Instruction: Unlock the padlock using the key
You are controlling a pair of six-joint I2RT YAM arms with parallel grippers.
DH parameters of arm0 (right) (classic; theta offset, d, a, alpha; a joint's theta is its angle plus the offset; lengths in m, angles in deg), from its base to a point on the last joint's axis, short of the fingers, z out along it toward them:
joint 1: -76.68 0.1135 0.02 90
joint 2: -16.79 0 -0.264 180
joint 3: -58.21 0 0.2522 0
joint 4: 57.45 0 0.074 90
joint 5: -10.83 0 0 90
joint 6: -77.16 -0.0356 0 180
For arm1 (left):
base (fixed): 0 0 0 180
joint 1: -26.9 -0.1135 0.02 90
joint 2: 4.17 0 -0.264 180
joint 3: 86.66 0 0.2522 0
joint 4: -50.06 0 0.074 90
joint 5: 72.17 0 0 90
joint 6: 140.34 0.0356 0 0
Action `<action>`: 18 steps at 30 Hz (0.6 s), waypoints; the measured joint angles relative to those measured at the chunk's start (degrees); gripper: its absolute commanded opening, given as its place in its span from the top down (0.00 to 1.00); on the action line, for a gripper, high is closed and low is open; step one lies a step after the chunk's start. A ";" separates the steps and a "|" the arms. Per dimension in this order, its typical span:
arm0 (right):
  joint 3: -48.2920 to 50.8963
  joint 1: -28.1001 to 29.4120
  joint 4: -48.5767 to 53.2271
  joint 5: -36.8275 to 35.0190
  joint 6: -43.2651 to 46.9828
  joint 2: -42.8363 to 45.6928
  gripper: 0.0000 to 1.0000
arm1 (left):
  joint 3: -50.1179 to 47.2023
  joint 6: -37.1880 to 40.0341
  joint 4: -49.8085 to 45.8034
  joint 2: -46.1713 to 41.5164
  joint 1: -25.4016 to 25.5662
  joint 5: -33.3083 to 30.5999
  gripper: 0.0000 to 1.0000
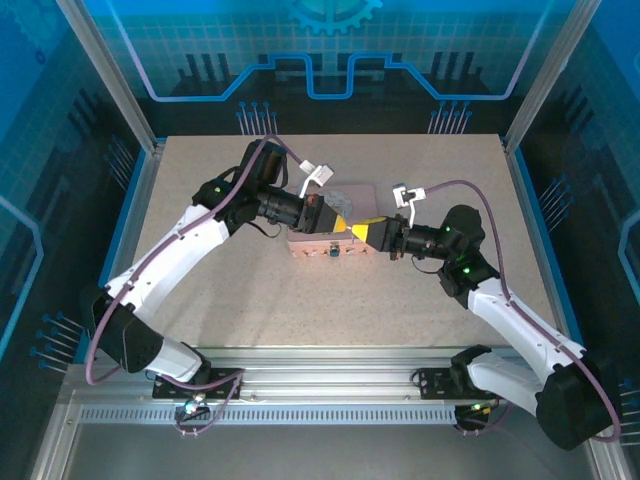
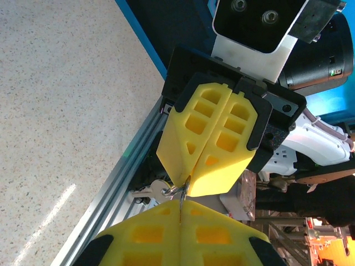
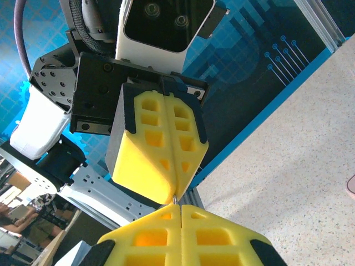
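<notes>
Above the table's middle my two grippers meet tip to tip. My left gripper (image 1: 346, 225) (image 2: 181, 215) is shut on a thin metal key seen edge-on. My right gripper (image 1: 358, 232) (image 3: 181, 210) is shut on the same key from the opposite side. A second silver key (image 2: 151, 190) dangles from the ring to the left. Just below the grippers, a pinkish-brown box with a clasp stands on the table. The padlock's keyhole cannot be made out. In the right wrist view a sliver of metal (image 3: 176, 199) shows between the two pairs of yellow fingers.
The speckled table (image 1: 250, 300) is bordered by a blue rim and an aluminium rail (image 1: 330, 365) at the near edge. A grey patch (image 1: 350, 193) lies on top of the box's lid. Both arms reach inward from the near corners.
</notes>
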 measured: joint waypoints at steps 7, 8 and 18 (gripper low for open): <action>0.00 0.35 2.19 -1.42 1.68 1.49 1.00 | -1.42 -1.11 2.38 -0.85 0.02 0.35 1.00; 0.00 0.37 2.16 -1.66 1.81 1.64 1.00 | -1.57 -1.44 2.80 -0.94 0.02 0.46 1.00; -0.02 1.40 3.61 -3.80 3.39 1.73 1.00 | -2.78 -2.95 4.48 -1.14 -0.15 0.59 0.78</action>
